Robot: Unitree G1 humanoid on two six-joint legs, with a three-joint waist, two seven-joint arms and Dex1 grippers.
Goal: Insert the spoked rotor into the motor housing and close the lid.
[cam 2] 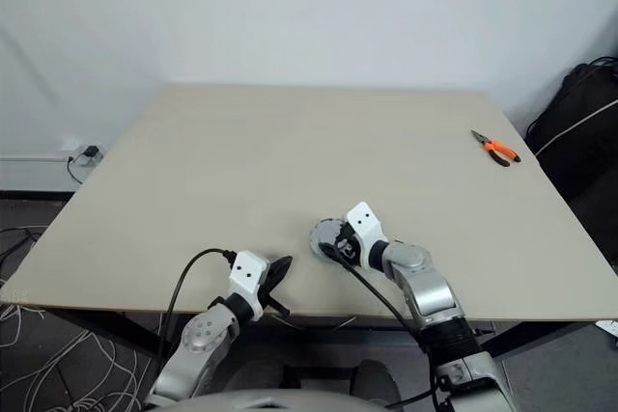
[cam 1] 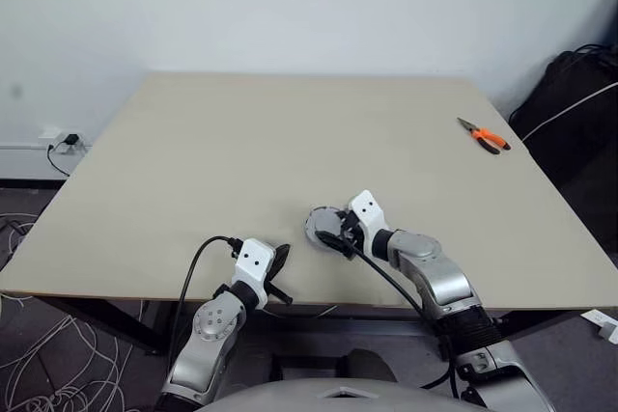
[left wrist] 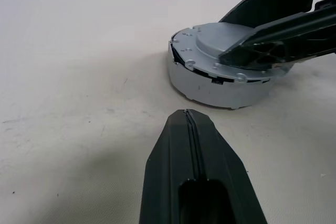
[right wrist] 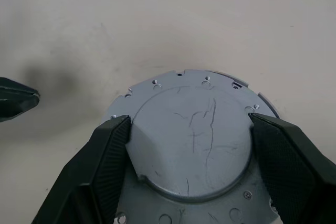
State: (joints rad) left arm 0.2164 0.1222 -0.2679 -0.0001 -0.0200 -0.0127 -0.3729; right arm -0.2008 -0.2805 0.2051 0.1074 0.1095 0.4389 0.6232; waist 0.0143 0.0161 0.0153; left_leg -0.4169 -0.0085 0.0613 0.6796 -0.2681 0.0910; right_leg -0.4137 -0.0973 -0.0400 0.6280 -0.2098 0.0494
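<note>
Orange-handled pliers (cam 1: 485,136) lie far off near the tabletop (cam 1: 241,151) right edge, well apart from the work. The motor housing (left wrist: 220,85) sits near the front edge, the lid (right wrist: 191,140) on top, smooth face up. The right gripper (right wrist: 191,148) has its jaws spread around the raised hub, seen in its wrist view. The left gripper (left wrist: 190,129), jaws pressed together, sits just beside the housing.

A wide, pale beige table (cam 1: 241,161) with a smooth matte top. Near its front edge sits the round grey motor housing (left wrist: 220,85), the lid (right wrist: 191,140) resting on top with its smooth, raised hub face up. Orange-handled pliers (cam 1: 484,135) lie well apart, near the far right edge
</note>
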